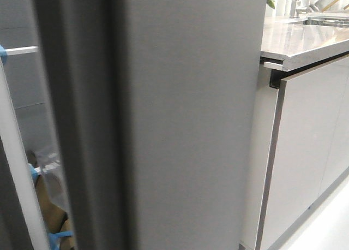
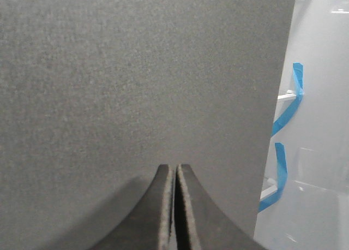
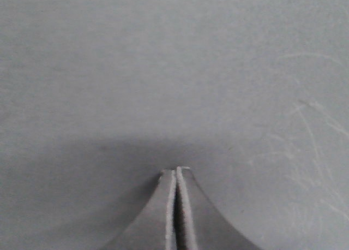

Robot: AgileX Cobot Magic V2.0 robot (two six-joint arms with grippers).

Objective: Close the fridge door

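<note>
Black left gripper pinched closed, empty, tips at the fridge door; right gripper likewise (both apparently pressing the matte grey front); door fills centre, ajar, interior visible left; mid-push step; next: steady forward push until sealed.

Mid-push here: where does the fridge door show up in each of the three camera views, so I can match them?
Front view: the fridge door fills the middle, dark grey front facing the camera, cabinets to its right.
Left wrist view: it covers most of the picture behind the shut left gripper, its edge beside blue tape.
Right wrist view: it fills the whole picture behind the shut right gripper.
Shared landmark: the matte grey front.
</note>
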